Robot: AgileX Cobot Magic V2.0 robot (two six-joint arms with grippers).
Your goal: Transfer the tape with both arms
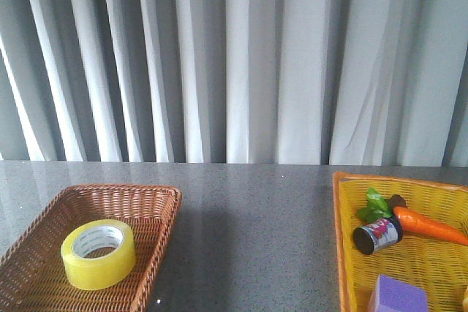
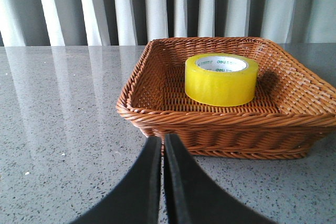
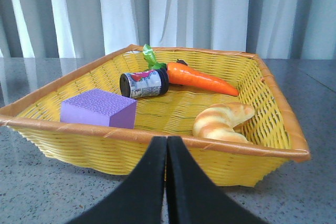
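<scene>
I see the tape (image 1: 98,253) sitting in the brown basket (image 1: 157,202), my left gripper (image 2: 162,145) and right gripper (image 3: 167,148) both closed, empty.

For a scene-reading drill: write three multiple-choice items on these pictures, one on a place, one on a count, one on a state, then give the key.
1. Where is the yellow tape roll?
A. in the brown wicker basket
B. in the yellow basket
C. on the bare table

2. How many things lie in the yellow basket?
A. two
B. five
C. six

3. How stands the left pincer?
A. shut, holding nothing
B. shut on the tape
C. wide open

Key: 1 A, the roll stands inside the wicker walls. 2 B: toy carrot, small jar, purple block, croissant, small dark thing behind the carrot. 3 A, its fingers meet short of the basket.
</scene>
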